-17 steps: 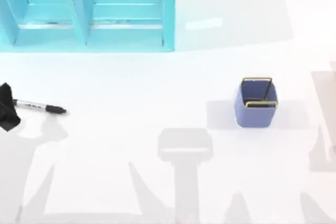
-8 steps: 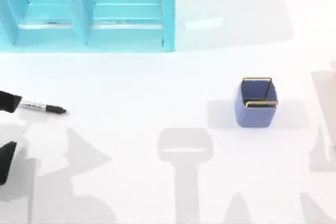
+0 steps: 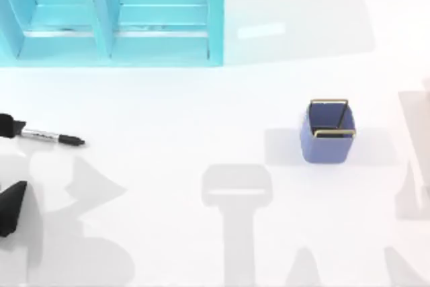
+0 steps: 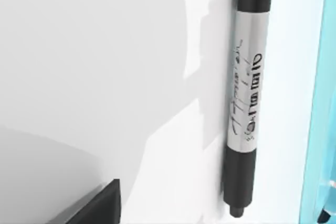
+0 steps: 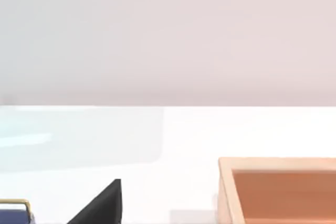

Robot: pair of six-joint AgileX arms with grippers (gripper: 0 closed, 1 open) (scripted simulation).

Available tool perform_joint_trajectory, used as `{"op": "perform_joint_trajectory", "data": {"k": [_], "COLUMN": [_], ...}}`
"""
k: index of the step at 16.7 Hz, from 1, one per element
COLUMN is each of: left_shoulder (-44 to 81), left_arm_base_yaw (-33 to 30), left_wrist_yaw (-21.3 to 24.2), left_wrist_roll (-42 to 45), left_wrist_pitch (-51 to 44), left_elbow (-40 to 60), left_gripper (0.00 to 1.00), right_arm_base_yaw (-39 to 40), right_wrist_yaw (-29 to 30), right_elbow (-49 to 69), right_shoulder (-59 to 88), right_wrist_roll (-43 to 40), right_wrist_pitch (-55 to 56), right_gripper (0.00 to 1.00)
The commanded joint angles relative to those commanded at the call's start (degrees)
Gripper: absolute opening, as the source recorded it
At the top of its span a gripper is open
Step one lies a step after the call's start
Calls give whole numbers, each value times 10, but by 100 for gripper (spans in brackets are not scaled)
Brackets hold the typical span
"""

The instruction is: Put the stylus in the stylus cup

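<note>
Although the task calls for the stylus (image 3: 50, 137) to end in the stylus cup (image 3: 328, 133), it is seen lying flat on the white worktop (image 3: 201, 112) at the left edge, well apart from the cup standing upright toward the right. The left gripper (image 3: 9, 166) is seen at that same edge with its 2 black fingers (image 3: 9, 206) spread wide; 1 finger sits at the stylus's near end, the other well below it, and nothing is held. In the left wrist view the stylus (image 4: 249, 93) lies alone on the worktop, ungripped. The right gripper (image 5: 102, 203) is seen as 1 dark fingertip; how far it is opened cannot be told. A turquoise shelf unit (image 3: 111, 15) stands at the back left. The task is judged barely begun: grasp, carry and insertion are all left.
</note>
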Motion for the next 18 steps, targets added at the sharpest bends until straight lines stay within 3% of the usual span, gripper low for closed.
{"op": "perform_joint_trajectory", "data": {"k": [5, 13, 18], "left_shoulder": [40, 280, 300], "left_arm_base_yaw": [-13, -65, -71], "left_wrist_yaw": [-9, -49, -53], "left_wrist_roll": [-8, -38, -42], "left_wrist_pitch": [23, 141, 152], "left_elbow": [22, 149, 161], "left_gripper": [100, 100, 100], "right_arm_base_yaw": [0, 0, 0], "right_wrist_yaw": [0, 0, 0], "right_elbow": [0, 0, 0], "right_shoulder": [0, 0, 0], "right_wrist_roll": [0, 0, 0], "right_wrist_pitch": [0, 0, 0], "right_gripper": [100, 100, 100]}}
